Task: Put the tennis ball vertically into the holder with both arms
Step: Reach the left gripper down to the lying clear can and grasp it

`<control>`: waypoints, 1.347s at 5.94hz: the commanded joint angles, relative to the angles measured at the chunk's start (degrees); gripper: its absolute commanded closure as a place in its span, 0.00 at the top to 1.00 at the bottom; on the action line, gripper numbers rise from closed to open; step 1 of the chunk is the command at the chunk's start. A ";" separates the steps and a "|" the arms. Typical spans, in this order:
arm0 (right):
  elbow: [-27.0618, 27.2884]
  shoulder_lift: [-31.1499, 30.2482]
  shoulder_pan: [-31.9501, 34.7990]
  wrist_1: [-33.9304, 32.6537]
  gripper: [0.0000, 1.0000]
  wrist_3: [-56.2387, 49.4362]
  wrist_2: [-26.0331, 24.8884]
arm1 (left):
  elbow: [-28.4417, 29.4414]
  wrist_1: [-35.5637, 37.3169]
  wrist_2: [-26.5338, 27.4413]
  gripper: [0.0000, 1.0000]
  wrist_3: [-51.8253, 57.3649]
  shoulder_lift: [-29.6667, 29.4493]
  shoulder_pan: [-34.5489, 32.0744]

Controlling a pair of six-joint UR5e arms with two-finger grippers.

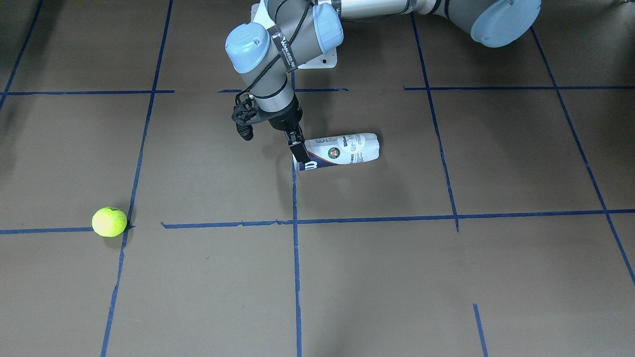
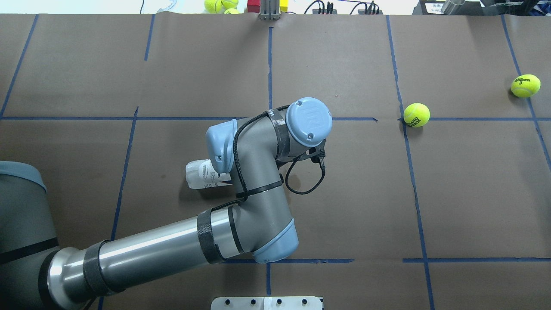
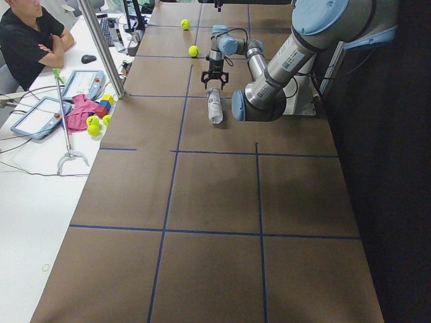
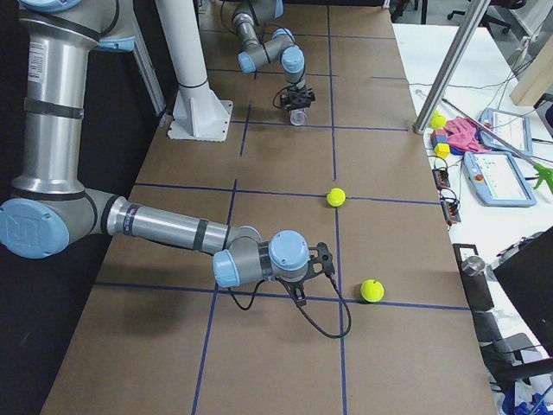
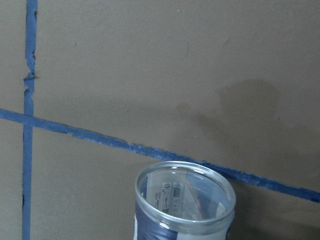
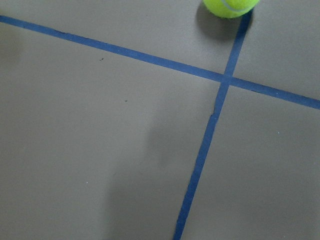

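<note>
Handling, holder [image 1: 347,148]: thin clear plastic, so judge it light, smooth and prone to roll. It will likely flex if you squeeze hard. The clear rim looks like its stiffest part.
Holder position: on its side on the table [image 1: 397,277], centre of the front-facing view, mouth toward frame left. No ball shows inside in the left wrist view.
Grip point, holder: take it across the body just behind the rim. You will then have to tip it mouth-up.
Left gripper [image 1: 299,156]: at the mouth end. One finger overlaps the rim, but the gripper is open and does not have hold.
Handling, tennis ball [image 1: 109,221]: light and springy, with felt that should grip well, though it rolls freely. Pinch it across the middle.
Ball position: lower left of the front-facing view, beside a blue tape [image 1: 295,258] crossing, well apart from the holder.
Right gripper [image 4: 299,292]: lower centre of the right side view only, and it is open.
Second ball [image 2: 525,85]: upper right of the overhead view.
</note>
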 commanded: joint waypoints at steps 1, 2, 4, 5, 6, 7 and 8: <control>0.06 0.00 0.00 0.09 1.00 0.04 -0.01 | 0.28 -2.77 0.04 1.00 -0.44 1.90 0.14; 0.14 0.00 0.00 0.01 1.00 0.04 -0.01 | 0.37 -3.92 0.04 1.00 -1.05 2.69 0.93; -0.03 0.00 0.00 0.00 1.00 0.04 -0.01 | 0.72 -5.16 0.04 1.00 -1.24 2.70 1.20; -0.12 0.00 0.00 0.00 1.00 0.04 -0.01 | 0.81 -5.25 0.04 1.00 -1.24 2.70 1.46; -0.03 0.00 0.00 0.00 1.00 0.04 -0.01 | 0.98 -5.25 0.13 1.00 -0.98 2.96 1.55; -0.03 0.00 0.00 0.09 1.00 0.04 -0.01 | 0.98 -5.34 0.13 0.98 -0.80 3.05 1.55; -0.03 0.08 0.00 0.01 1.00 0.04 -0.01 | 1.07 -5.51 0.13 0.95 -0.88 3.14 1.64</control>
